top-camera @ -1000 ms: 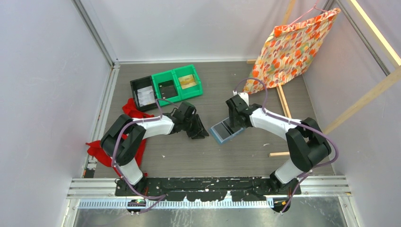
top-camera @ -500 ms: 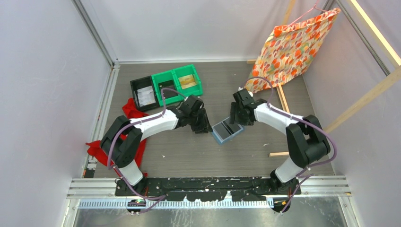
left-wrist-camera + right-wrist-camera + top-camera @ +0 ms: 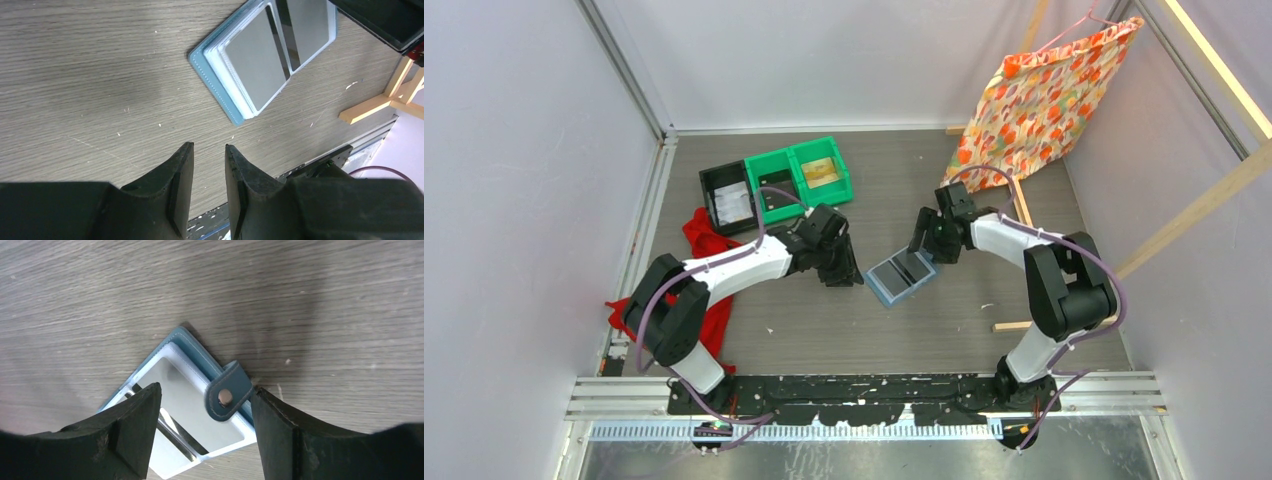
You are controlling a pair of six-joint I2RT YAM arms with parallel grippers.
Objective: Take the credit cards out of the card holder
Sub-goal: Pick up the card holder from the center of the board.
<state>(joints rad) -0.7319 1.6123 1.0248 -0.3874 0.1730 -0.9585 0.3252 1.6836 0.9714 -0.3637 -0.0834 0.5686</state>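
The light-blue card holder (image 3: pixel 902 277) lies open on the table between the arms. Grey credit cards sit in its slots, one in each half in the left wrist view (image 3: pixel 256 62). My left gripper (image 3: pixel 845 272) is just left of the holder, apart from it, with its jaws a narrow gap apart and empty (image 3: pixel 209 147). My right gripper (image 3: pixel 928 250) is open wide over the holder's far right edge (image 3: pixel 205 390). Its fingers stand either side of the blue snap strap (image 3: pixel 228 397) and a grey card (image 3: pixel 185 400), gripping nothing.
Two joined green bins (image 3: pixel 799 158) and a black tray (image 3: pixel 724 178) stand at the back left, holding a dark item, a gold item and a pale item. Red cloth (image 3: pixel 707 232) lies by the left arm. A patterned fabric (image 3: pixel 1034 100) hangs on a wooden frame (image 3: pixel 1024 215) at the back right.
My right gripper has drawn back from over the holder towards its far right edge. My left gripper moved right towards the holder, then eased back slightly. The holder has stayed put.
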